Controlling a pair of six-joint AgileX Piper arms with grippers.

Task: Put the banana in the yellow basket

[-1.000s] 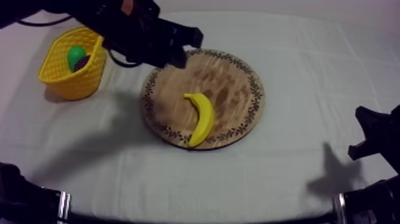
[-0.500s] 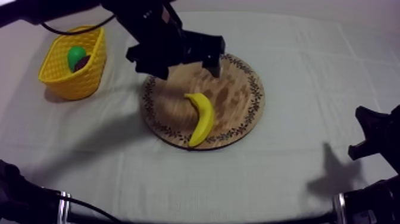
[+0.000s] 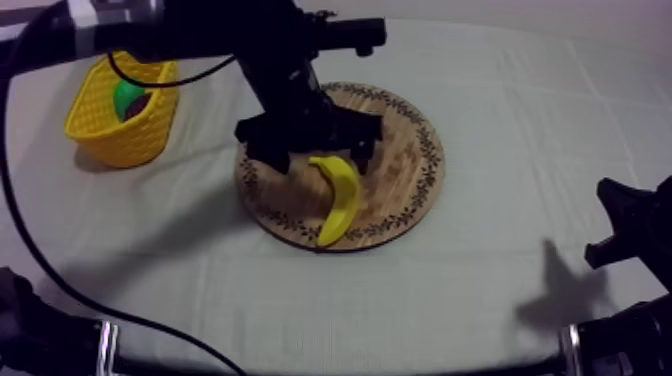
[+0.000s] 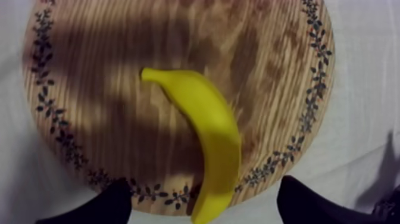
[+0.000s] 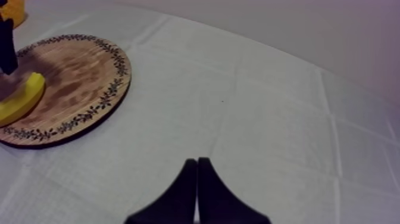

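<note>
The yellow banana (image 3: 338, 198) lies curved on the round wooden board (image 3: 405, 160), its tip pointing to the board's middle. My left gripper (image 3: 312, 148) hangs open over the banana's upper end, one finger on each side. In the left wrist view the banana (image 4: 209, 128) runs down between my spread fingertips (image 4: 98, 208), and my left gripper (image 4: 199, 210) touches nothing on the board (image 4: 101, 89). My right gripper (image 5: 196, 190) is shut on nothing, low at the table's right side (image 3: 625, 225). The right wrist view holds the board (image 5: 77, 74) and the banana's end (image 5: 21, 98).
The yellow basket (image 3: 100, 125) stands at the far left of the table, holding a green pear (image 3: 126, 94) and a dark fruit (image 3: 141, 103). Grey-white cloth (image 3: 500, 90) spreads open to the right of the board and along the front.
My left gripper has swung from the board's far left rim toward the centre and come down over the banana. The banana, board and right arm have not moved.
</note>
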